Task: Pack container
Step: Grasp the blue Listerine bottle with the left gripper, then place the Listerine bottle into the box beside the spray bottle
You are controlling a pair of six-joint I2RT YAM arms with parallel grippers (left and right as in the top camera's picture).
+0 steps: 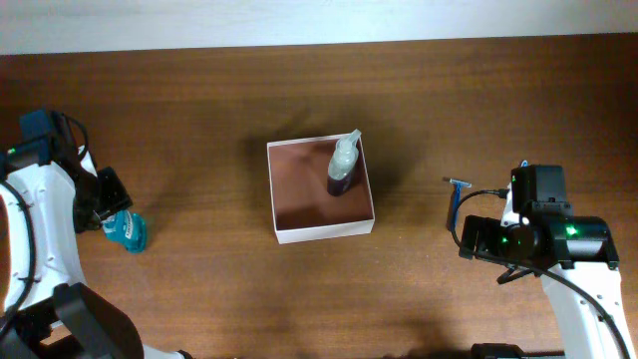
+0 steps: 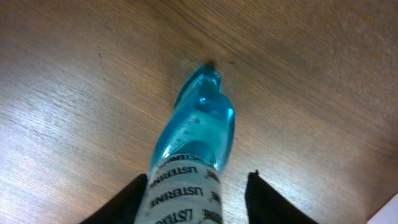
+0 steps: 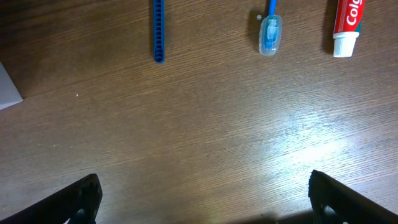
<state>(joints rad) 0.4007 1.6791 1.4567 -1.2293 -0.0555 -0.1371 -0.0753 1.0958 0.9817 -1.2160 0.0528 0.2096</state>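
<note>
At the left, the left pincer (image 2: 196, 177) stands spread astride a clear blue plastic mouthwash bottle (image 2: 202, 124) on the brown wooden counter (image 2: 74, 74), with a gap on one side. At the centre, the shallow white-walled square container (image 1: 324, 231) holds one pale-topped dark bottle (image 1: 342, 165). Rightwards, the right pincer (image 3: 204, 180) hangs spread and empty; a ribbed blue stick (image 3: 158, 31), a capped blue toothbrush (image 3: 270, 31) and a red-and-white toothpaste tube (image 3: 346, 25) wait outside, so packing seems barely begun
</note>
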